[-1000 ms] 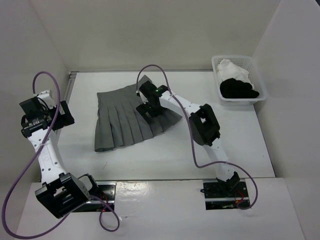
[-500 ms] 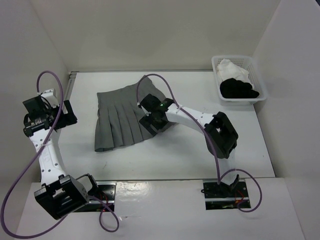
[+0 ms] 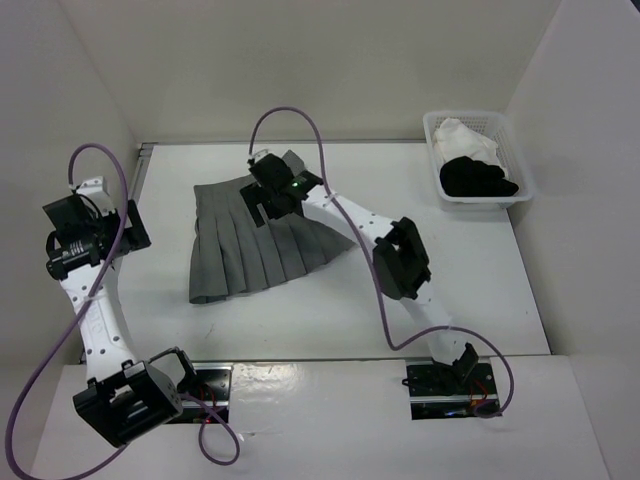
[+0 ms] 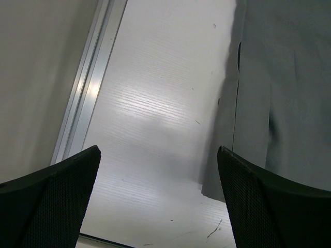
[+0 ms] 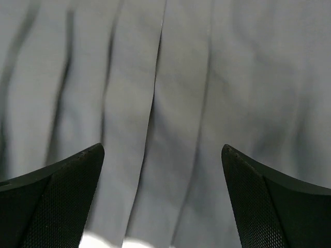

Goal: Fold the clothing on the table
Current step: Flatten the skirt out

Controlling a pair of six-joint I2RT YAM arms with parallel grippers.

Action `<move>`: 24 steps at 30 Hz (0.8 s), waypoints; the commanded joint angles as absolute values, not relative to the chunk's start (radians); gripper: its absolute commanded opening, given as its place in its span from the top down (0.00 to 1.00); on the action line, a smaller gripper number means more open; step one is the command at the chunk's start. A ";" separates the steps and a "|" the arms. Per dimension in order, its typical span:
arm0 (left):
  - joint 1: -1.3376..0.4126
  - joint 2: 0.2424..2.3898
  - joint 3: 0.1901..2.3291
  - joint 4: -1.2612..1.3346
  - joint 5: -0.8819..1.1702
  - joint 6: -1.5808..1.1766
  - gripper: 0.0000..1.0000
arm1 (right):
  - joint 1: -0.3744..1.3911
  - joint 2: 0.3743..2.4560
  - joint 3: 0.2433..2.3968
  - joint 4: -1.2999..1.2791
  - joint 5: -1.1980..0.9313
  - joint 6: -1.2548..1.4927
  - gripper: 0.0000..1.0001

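- At the table's [image 3: 330, 310] far right, your basket [image 3: 521, 168] holds a white garment [image 3: 465, 138] and a black garment [image 3: 478, 180].
- Your right gripper [image 5: 163, 150] hangs over the skirt [image 3: 240, 250], jaws apart and empty; your left gripper [image 4: 158, 152] likewise, but over bare table left of the skirt.

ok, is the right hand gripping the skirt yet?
No, the right wrist view shows the right hand wide open over the grey skirt, whose pleats lie flat with no fabric pinched.

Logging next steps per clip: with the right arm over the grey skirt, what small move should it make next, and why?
Probably lower the right gripper and pinch the skirt. Its jaws stand open and empty above the pleats near the far edge, and the skirt lies spread flat, unfolded, on the table. The left gripper, also open, hangs over bare table beside it.
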State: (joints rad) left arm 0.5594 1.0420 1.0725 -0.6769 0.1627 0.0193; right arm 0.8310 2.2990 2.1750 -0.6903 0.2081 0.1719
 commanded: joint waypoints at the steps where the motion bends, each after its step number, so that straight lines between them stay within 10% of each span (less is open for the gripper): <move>1: 0.558 1.014 1.062 -0.649 0.152 0.006 0.01 | 0.831 2.425 2.287 -0.709 0.230 0.222 0.02; 12: 0.568 1.005 1.062 -0.649 0.149 -0.003 0.01 | 0.765 2.605 2.562 -0.772 0.268 0.213 0.02; 24: 0.568 1.014 1.062 -0.649 0.167 -0.003 0.01 | 0.756 2.562 2.313 -0.706 0.250 0.213 0.02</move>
